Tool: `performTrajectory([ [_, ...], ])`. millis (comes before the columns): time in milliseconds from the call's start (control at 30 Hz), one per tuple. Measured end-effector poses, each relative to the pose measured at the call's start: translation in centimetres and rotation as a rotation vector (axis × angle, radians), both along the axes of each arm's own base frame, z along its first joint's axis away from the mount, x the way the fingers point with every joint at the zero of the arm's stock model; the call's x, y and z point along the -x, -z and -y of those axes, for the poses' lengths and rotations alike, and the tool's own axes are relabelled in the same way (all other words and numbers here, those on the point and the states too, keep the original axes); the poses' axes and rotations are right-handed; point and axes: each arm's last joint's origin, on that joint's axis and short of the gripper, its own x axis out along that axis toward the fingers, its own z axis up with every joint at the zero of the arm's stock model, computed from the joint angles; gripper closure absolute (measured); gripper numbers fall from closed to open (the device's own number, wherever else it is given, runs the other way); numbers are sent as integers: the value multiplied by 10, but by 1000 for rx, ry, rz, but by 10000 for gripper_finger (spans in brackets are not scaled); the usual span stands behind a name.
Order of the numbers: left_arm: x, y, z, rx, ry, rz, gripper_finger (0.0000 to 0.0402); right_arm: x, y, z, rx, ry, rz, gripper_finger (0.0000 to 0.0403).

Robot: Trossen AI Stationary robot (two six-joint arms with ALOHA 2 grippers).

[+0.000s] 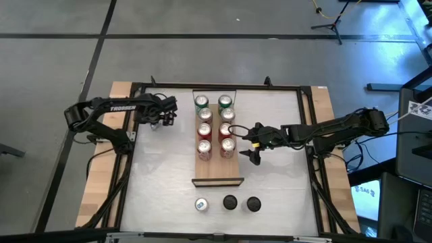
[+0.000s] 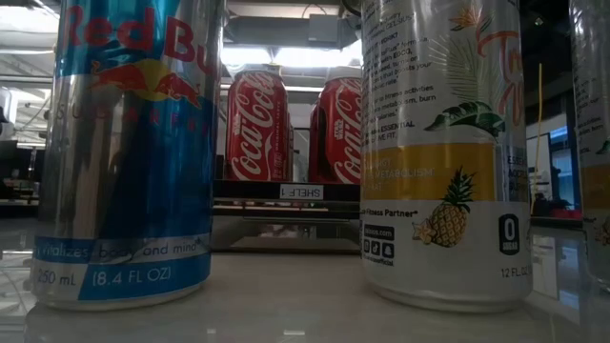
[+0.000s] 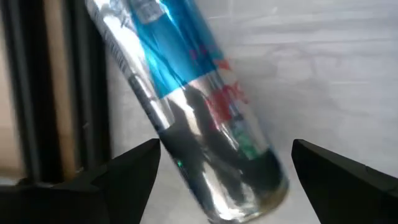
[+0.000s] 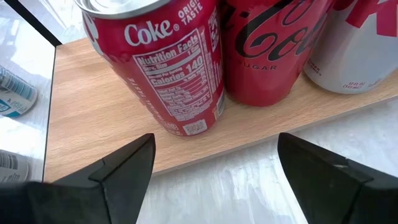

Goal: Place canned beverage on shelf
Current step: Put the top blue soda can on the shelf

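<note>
PROGRESS: eight cans stand on the shelf (image 1: 217, 165), near end bare; three cans (image 1: 229, 202) wait on the table | LEFT: left gripper (image 1: 165, 119) released, jaws wide around a blue-silver can (image 3: 186, 106) | RIGHT: right gripper (image 1: 254, 143) released, empty, beside the red can (image 4: 158, 62) | SURFACE: white table (image 1: 162, 189), black frame; grey floor.

The white worktop (image 1: 162, 175) has a black frame (image 1: 216, 86) around it and light wooden boards (image 1: 94, 189) showing past its left and right edges. It stands on a grey floor (image 1: 54, 74) crossed by dark lines. A black tripod stand (image 1: 331, 25) with a yellow cable (image 1: 318, 11) beside it stands on the floor beyond the far right corner. A dark unit (image 1: 413, 145) stands at the right edge.
</note>
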Motion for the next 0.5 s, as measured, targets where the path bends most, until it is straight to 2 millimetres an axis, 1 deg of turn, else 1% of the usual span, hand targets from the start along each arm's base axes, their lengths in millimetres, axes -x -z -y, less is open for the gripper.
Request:
performTrajectory([
  [200,9,10,2,15,-19,-31,49,0,0,0,0,-1,0,68],
  [367,6,14,0,-21,-34,13,49,0,0,0,0,-1,0,68],
  [500,2,14,-5,-87,-42,48,49,0,0,0,0,-1,0,68],
])
